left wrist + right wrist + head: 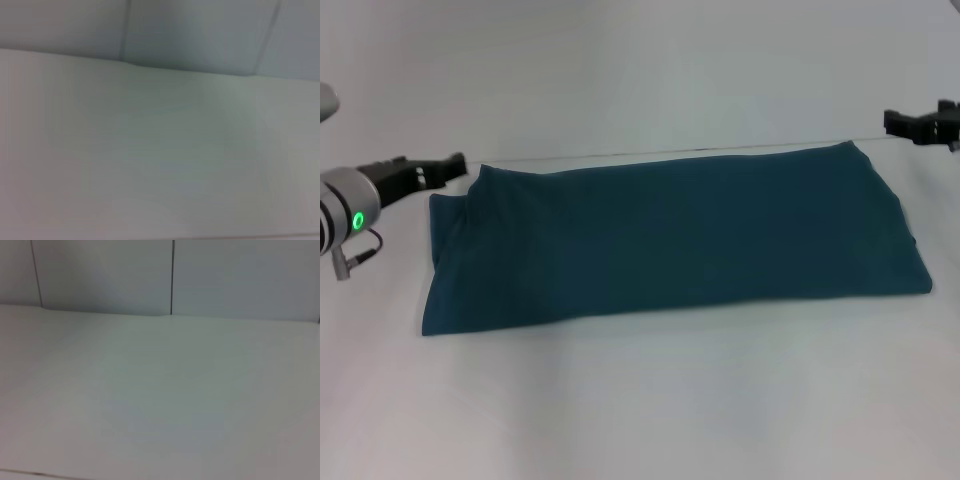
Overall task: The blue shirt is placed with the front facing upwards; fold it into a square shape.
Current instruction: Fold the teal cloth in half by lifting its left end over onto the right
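Head view: blue shirt (670,235) lies flat on white table (640,400), folded into long band, plain teal side up. My left gripper (448,167) just beside shirt's left far corner, off cloth, holding nothing. My right gripper (918,124) near shirt's right far corner, apart from it, holding nothing; opening of either: cannot tell.

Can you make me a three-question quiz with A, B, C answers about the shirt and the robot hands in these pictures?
1. Where does the left gripper sit?
A. at the shirt's far left corner
B. on the shirt's middle
C. at its near edge

2. What colour is the shirt?
A. red
B. dark teal-blue
C. yellow

3. How does the shirt lie on the table?
A. crumpled in a ball
B. hanging in the air
C. folded into a long flat band

Answers: 1 A, it points at that corner; 2 B, plain teal cloth; 3 C, a wide flat strip.
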